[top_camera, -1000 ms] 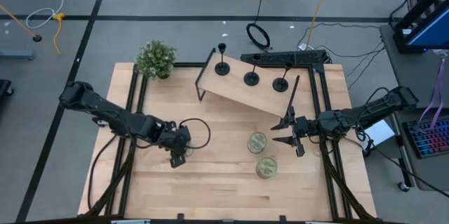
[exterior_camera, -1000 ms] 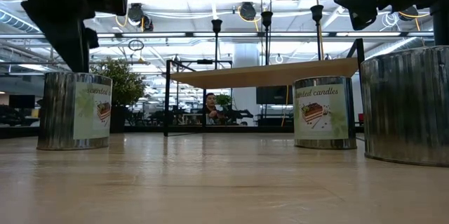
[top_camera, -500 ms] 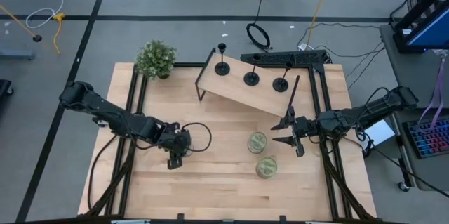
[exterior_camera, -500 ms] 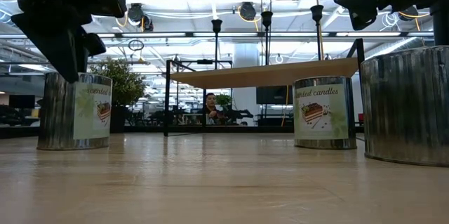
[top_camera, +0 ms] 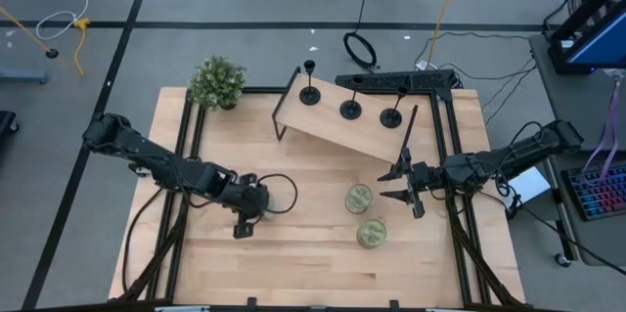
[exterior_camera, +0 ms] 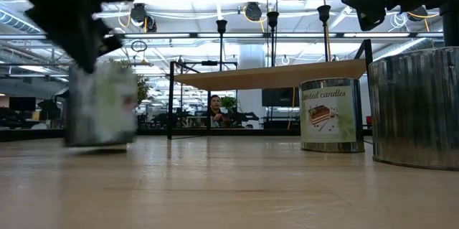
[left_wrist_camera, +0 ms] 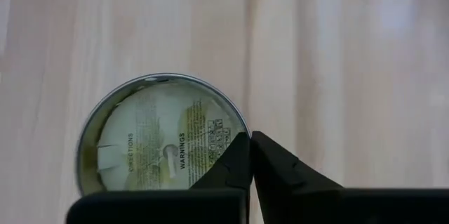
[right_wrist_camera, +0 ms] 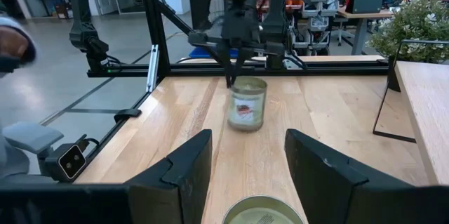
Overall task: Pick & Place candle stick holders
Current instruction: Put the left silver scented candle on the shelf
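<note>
Showing the bench (top_camera: pixel 313 253) from above, with the three candle stick holders (top_camera: pixel 349 107) standing on the raised wooden shelf (top_camera: pixel 337 126) at its far side, untouched and well apart from both arms. The left claw (left_wrist_camera: pixel 250 155) has its fingers pressed together, tips over the rim of a candle jar (left_wrist_camera: pixel 163 142) near the bench's left-centre; it holds the jar by the rim. In the low view this jar (exterior_camera: pixel 102 103) appears smeared, which suggests it is being moved while gripped. The right claw (right_wrist_camera: pixel 247 164) is held nearly level with its fingers spread toward two more candle jars (top_camera: pixel 364 214) on the right side, just in front of the shelf.

Risks, as judged from this arrangement:
- The held jar could tip or swing in the claw, because closed fingertips pinching a rim give only a thin hold.
- The right arm, reaching for the holders, could clip the shelf's sloping front or the jars beneath it.
- Each holder has a thin stem on a flat base, so an off-centre pinch would probably topple it or knock its neighbour.
</note>
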Tool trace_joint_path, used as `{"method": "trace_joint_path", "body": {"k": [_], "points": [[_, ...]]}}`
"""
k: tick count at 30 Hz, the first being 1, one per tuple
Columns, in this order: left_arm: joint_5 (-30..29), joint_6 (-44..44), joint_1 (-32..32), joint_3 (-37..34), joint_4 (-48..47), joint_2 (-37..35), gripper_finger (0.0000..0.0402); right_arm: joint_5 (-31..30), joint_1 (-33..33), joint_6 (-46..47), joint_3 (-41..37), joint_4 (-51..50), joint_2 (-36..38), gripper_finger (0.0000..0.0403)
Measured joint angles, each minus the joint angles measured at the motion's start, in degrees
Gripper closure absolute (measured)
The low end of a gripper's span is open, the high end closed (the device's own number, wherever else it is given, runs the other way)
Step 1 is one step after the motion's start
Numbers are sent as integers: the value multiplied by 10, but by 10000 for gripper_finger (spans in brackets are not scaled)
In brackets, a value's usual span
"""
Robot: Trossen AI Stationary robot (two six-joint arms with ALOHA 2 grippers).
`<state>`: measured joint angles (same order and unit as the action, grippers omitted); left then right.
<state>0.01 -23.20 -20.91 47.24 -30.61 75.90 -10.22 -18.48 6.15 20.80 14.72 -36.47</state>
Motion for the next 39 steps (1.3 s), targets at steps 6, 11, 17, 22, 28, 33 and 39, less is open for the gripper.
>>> {"method": "trace_joint_path", "body": {"k": [6, 11, 17, 22, 28, 33, 39], "points": [[2, 60, 1, 30, 52, 0, 396, 0, 0, 0, 0, 0, 0, 229], [2, 97, 9, 86, 44, 0, 396, 0, 0, 0, 0, 0, 0, 229], [-39, 199, 37, 177, 16, 0, 396, 0, 0, 0, 0, 0, 0, 229], [-54, 258, 99, 245, -10, -1, 397, -1, 0, -13, 0, 2, 0, 229], [-62, 267, 222, 285, -26, 0, 398, -1, 0, -14, 0, 5, 0, 229], [-59, 255, 310, 291, -26, 0, 399, -2, 0, -13, 0, 5, 0, 229], [-60, 265, 356, 292, -61, 0, 399, -2, 0, -13, 0, 5, 0, 229]]}}
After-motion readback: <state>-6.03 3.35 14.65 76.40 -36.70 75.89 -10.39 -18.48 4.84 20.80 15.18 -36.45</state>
